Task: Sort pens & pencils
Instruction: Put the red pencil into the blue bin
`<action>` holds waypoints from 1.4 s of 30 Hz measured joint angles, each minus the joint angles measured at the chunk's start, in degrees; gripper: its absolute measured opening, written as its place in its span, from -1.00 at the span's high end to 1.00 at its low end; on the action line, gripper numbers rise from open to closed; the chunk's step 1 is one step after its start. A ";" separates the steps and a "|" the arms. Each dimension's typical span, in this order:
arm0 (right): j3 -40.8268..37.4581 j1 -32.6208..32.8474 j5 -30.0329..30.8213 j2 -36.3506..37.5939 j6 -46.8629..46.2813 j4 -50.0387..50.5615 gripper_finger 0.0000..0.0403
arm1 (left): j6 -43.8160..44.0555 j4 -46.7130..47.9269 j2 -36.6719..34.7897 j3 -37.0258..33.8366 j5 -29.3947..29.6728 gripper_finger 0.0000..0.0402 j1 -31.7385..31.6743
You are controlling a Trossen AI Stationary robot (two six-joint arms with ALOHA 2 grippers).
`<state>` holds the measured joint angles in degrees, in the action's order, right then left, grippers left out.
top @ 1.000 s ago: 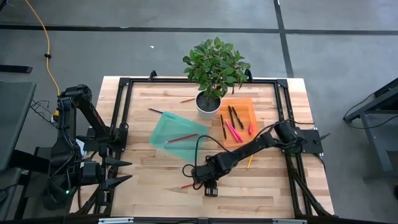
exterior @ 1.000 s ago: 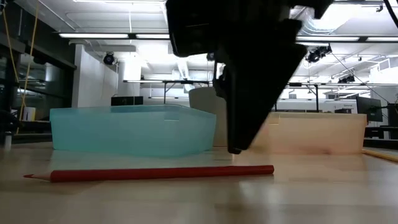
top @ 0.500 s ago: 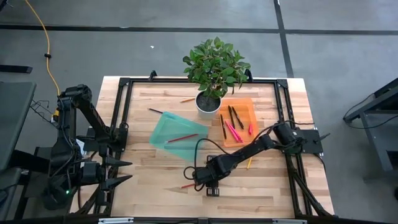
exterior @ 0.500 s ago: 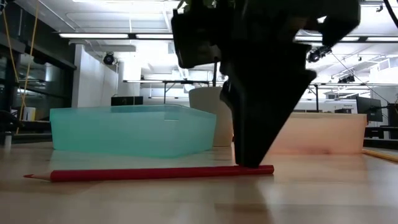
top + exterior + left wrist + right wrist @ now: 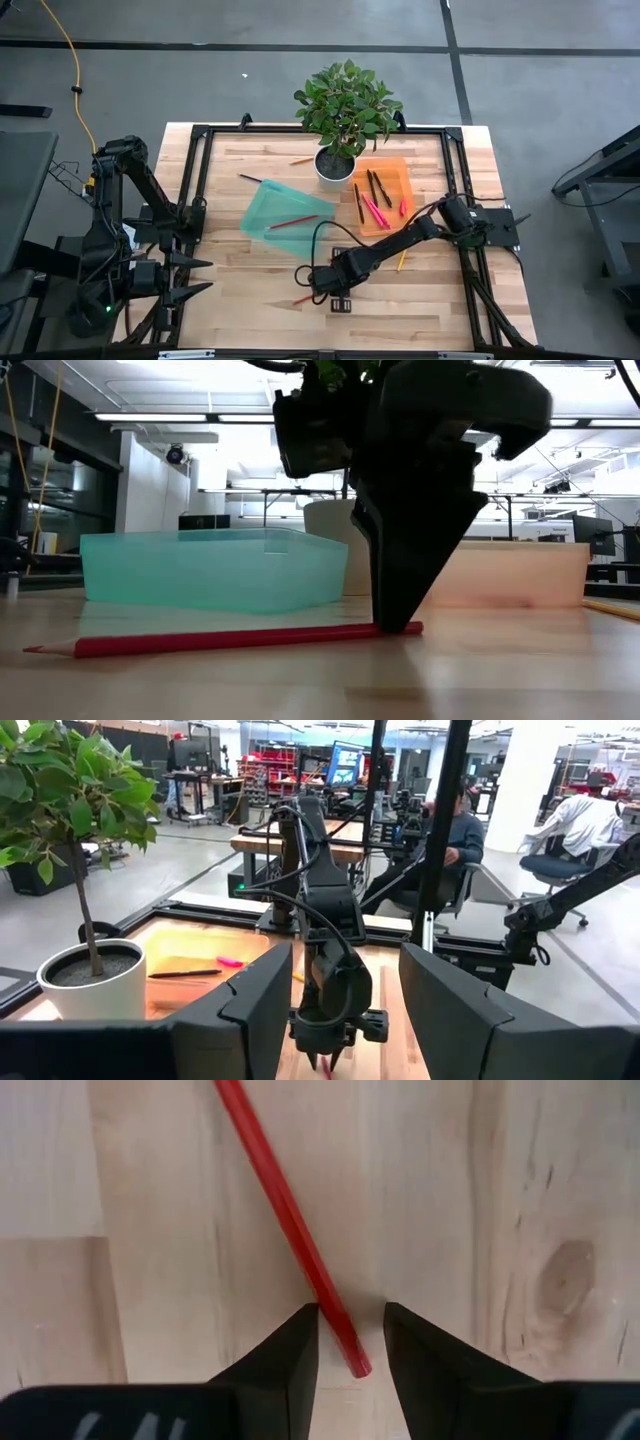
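Orange tray [image 5: 395, 172]: black and pink pens [image 5: 375, 200] held inside. Teal tray [image 5: 262, 215]: one red pencil [image 5: 292, 222]. Right gripper [image 5: 350, 1342] fingers straddle red pencil on table [image 5: 240, 639], gap visible in wrist view only. Left gripper [image 5: 205, 275] parked, part open.

The right gripper [image 5: 350, 1342] has lowered its fingers [image 5: 290, 1350] astride the red pencil [image 5: 240, 639], nudging it.

Bare tabletop [image 5: 250, 305] open from 6 to 9 o'clock of the right gripper [image 5: 318, 291], itself down over the red pencil [image 5: 240, 639]. Blocked toward 12 by the teal tray [image 5: 275, 215], beyond it the potted plant [image 5: 340, 120]. Orange tray [image 5: 390, 185] at 1 o'clock. Left gripper [image 5: 195, 277] parked at 9, well apart.
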<state>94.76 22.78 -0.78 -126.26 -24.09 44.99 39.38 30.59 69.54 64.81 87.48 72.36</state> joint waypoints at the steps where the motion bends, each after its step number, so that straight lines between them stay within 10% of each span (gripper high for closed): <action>1: 0.00 -0.02 0.33 0.00 0.02 0.00 0.46 | 0.00 -0.01 0.00 0.01 -0.13 0.14 0.00; 42: 4.77 -0.61 2.21 -0.09 1.16 -1.88 0.98 | -0.07 0.00 0.00 -0.01 -0.45 0.14 0.00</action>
<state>99.54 22.17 1.43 -126.34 -22.93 43.11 39.31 30.59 69.54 64.80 87.02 72.36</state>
